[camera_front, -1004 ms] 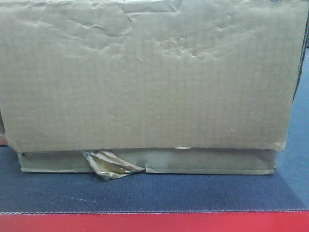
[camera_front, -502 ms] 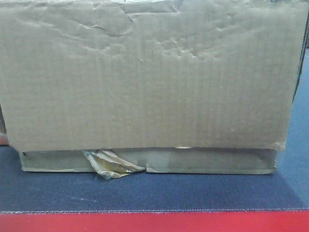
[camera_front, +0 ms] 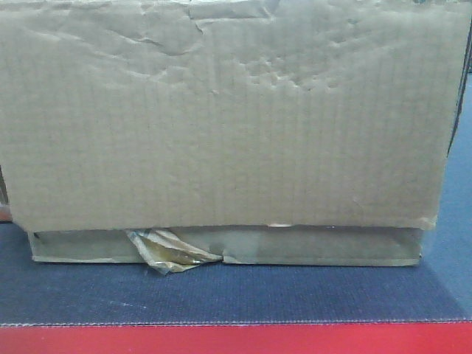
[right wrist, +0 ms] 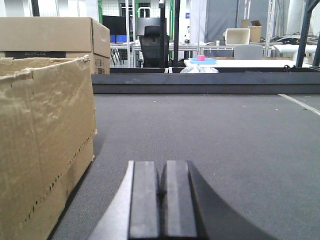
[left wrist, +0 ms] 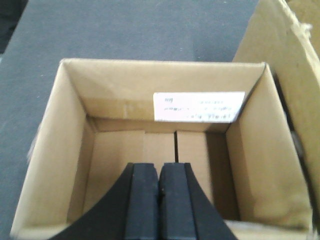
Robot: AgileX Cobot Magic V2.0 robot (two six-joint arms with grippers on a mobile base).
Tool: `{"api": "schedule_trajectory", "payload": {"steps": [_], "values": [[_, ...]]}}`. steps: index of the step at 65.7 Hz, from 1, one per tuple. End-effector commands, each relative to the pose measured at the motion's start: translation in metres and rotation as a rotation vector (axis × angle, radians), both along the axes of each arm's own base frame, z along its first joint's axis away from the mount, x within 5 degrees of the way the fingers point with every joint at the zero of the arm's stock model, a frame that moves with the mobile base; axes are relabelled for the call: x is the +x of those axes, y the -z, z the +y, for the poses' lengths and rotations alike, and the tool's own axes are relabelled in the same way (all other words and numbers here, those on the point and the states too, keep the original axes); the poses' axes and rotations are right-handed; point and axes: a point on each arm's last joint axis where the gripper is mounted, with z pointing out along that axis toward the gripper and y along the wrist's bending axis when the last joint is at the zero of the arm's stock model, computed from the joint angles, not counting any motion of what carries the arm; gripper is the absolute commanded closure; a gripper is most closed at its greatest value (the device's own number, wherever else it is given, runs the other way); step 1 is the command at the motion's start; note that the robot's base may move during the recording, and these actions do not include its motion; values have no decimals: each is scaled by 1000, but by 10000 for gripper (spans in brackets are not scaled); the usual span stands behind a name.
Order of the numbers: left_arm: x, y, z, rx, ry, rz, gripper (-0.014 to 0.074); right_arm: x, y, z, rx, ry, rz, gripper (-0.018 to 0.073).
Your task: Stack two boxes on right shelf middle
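Left gripper: jaws shut, pads pressed together, nothing held, hanging over the open box. That box sits on the dark mat, with a white label on its inner far wall. Second box is just beside it on the right. Right gripper: jaws shut, empty, low over the mat, torn-edged box to its left. Front view: creased carton fills the frame, crumpled tape at its bottom edge, red edge in front.

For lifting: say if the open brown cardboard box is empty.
Empty: the open brown cardboard box shows bare bottom flaps, only a white label.
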Motion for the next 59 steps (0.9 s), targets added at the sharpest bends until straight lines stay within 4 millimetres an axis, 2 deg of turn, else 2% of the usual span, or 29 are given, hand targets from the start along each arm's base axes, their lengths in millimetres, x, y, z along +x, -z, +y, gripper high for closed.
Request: {"api": "schedule_trajectory", "payload": {"steps": [1,14,22,41,48,59], "values": [[13,-11,-1,-12,-2,31,691,0,-2,0,-4,4,-24,721],[47,-18,1,63,46,237,691,0,-2,0,-4,4,-24,721],[60,-20,16,74,13,293,691,0,-2,0,-4,4,-24,721],[57,-22,60,68,4,293,680,0,-2,0,-4,4,-24,721],[54,-22,75,31,-47,290,581,0,-2,0,-4,4,-24,721],[62,-13,84,-38,-68,293,332,0,-2,0,-4,4,-24,721]]}}
